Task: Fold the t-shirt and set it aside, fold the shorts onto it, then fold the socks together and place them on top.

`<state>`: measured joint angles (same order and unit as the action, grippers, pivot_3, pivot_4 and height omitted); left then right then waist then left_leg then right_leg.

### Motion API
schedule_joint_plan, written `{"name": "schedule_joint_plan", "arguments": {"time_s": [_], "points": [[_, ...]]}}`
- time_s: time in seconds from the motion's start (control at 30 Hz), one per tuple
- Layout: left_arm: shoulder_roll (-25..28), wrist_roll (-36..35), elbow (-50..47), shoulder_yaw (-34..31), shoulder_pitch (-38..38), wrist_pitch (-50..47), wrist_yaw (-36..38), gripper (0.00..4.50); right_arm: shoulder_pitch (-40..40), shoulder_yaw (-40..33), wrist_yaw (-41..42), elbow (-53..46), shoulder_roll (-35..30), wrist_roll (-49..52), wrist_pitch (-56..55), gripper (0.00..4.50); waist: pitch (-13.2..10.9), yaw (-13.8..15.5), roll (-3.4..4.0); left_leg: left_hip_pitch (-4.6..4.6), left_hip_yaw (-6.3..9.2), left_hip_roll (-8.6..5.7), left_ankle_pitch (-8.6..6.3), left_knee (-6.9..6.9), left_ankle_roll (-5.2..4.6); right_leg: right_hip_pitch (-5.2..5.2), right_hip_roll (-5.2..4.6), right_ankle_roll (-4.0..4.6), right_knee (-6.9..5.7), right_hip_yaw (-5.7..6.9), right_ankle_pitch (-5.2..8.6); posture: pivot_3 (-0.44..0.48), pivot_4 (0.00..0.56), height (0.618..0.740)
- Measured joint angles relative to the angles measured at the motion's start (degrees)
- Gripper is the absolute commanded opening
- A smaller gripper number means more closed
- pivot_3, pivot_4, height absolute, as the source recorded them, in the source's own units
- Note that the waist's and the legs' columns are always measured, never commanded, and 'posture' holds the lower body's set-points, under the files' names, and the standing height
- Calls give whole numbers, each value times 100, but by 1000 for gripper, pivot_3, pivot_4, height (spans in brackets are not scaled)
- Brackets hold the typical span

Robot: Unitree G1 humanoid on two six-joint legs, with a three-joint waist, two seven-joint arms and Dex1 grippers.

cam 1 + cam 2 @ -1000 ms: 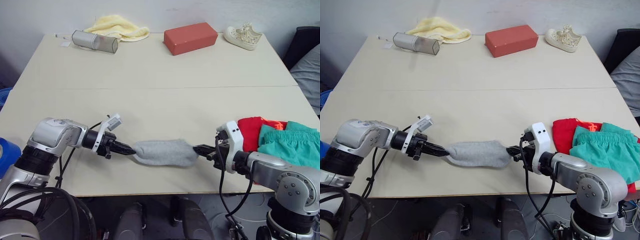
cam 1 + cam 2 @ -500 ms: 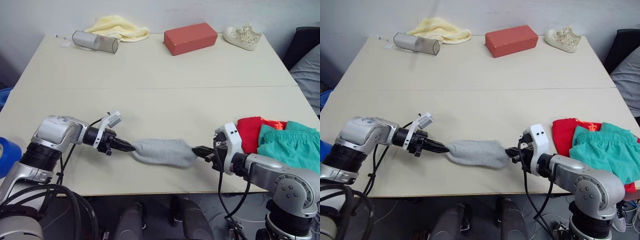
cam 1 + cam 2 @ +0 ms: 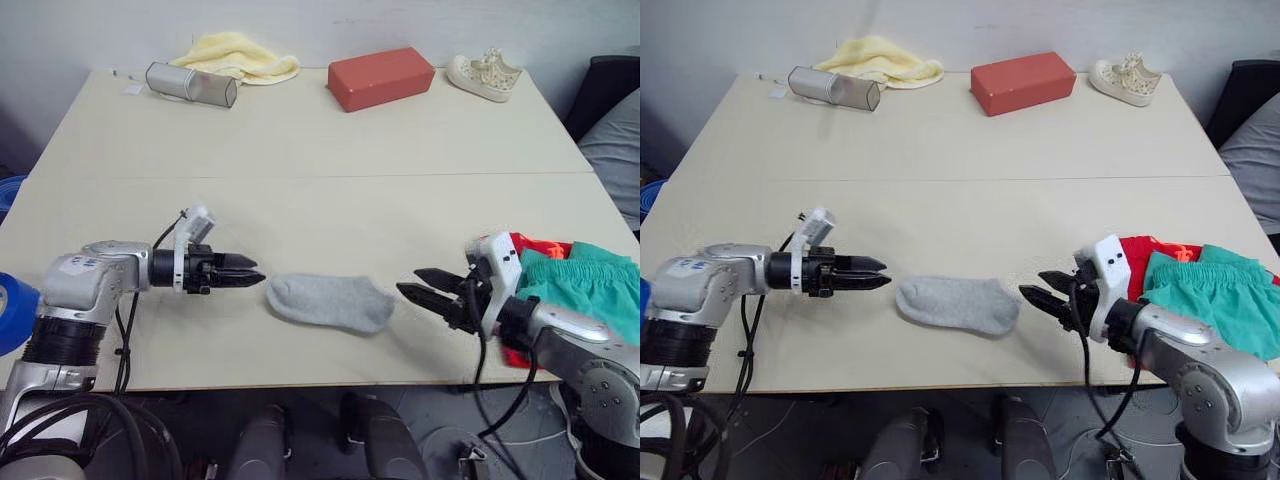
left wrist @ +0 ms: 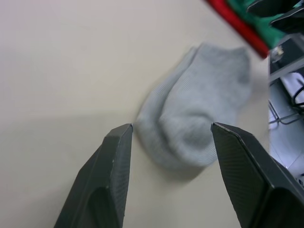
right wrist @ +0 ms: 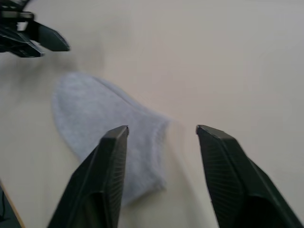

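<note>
socks (image 3: 330, 301): lying flat on the table (image 3: 300, 130) near its front edge, between the two grippers, touching neither. Look like one sock stacked on the other; from the left wrist view I think there are two layers, but can't be sure.
left gripper (image 3: 250, 279): at 9 o'clock of the socks, just beside the end. Jaws open in the wrist view, holding nothing.
right gripper (image 3: 418, 283): at 3 o'clock of the socks, near but apart. Jaws spread, empty.
shorts (image 3: 585, 290): teal, on top of the red t-shirt (image 3: 535, 247), at the table's right front edge, 3 o'clock of the socks, behind the right gripper.
step (my read): socks laid together, next comes a fold or pickup, then onto the pile.
risk 1: a pinch at one end grabs the top layer only, so the pair splits on lift. Cause: thin knit, loose stacking.
risk 2: socks sit close to the front edge; a sideways drag could push them off the table.
risk 3: the right arm swings back toward 3 o'clock and catches the shorts, disturbing the fold. Cause: pile sits right beside its wrist.
risk 4: pile lies near the right front corner; dropping the socks off-centre may tip them to the floor.
clutter: towel (image 3: 235, 52), grey case (image 3: 190, 83), red box (image 3: 381, 76), shoe (image 3: 486, 73) all at 12 o'clock, well apart, no concern.
</note>
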<state>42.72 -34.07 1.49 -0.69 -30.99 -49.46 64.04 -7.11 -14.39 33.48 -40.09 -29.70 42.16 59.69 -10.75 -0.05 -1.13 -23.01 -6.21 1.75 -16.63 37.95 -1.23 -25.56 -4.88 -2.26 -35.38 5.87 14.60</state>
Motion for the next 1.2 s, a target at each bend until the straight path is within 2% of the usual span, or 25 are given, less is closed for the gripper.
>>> {"name": "schedule_joint_plan", "arguments": {"time_s": [0.13,0.17,0.2,0.27,0.4,0.53,0.77,1.03,1.13,1.2], "points": [[-479,73,-475,117,220,649,-38,515,149,1178,410,67,-59,-834,-1374,16,0,4,0,7,-1,-4,3,7,3,7,1,-2,-5,-4,-1,0,150,740],[-679,155,-567,222,312,861,-102,141,189,1569,515,198,-128,-1212,-1839,0,0,3,0,6,-3,-5,3,8,2,8,0,-5,-3,-4,-2,0,150,740],[-866,237,-589,347,369,1024,-178,7,201,1869,568,355,-131,-1493,-2169,0,0,7,-2,3,-2,-5,4,15,1,8,1,-6,-5,-3,-3,0,150,740],[-1063,560,-541,623,475,1421,-329,7,208,2299,571,749,-92,-2015,-2776,0,0,10,-3,3,-3,-6,5,20,0,8,1,-7,-7,-4,-5,0,150,740],[-1280,1257,-74,877,484,2252,-655,7,181,2595,505,1564,45,-2650,-3570,0,0,7,-4,9,-8,-3,9,23,0,8,3,0,-15,-8,-9,0,150,740],[-1410,1658,179,994,661,2639,-951,7,180,2546,508,2058,99,-2882,-4091,0,0,-1,-4,12,-8,4,10,23,2,8,6,5,-17,-7,-12,0,150,740],[-1334,1723,115,946,965,2818,-990,7,564,1968,594,2248,47,-2732,-4278,0,1,18,-3,19,-5,4,9,21,3,14,-1,6,-18,-5,-12,0,150,740],[-1345,1696,168,789,1129,3101,-1011,7,1137,1229,720,2355,-100,-2557,-4628,0,1,-3,-3,74,-14,20,2,11,14,61,8,22,-9,-6,-3,0,150,740],[-1496,1303,73,476,1197,3301,-796,7,1348,789,733,1929,-89,-1943,-4469,0,0,21,-4,66,-11,26,0,10,19,55,12,24,-11,-5,-1,0,150,740],[-1402,1067,-203,334,1190,3277,-607,7,1498,450,588,1288,-90,-1093,-3839,0,0,26,-4,69,-5,31,-4,10,27,58,15,25,-14,-6,-1,0,150,740]]}}
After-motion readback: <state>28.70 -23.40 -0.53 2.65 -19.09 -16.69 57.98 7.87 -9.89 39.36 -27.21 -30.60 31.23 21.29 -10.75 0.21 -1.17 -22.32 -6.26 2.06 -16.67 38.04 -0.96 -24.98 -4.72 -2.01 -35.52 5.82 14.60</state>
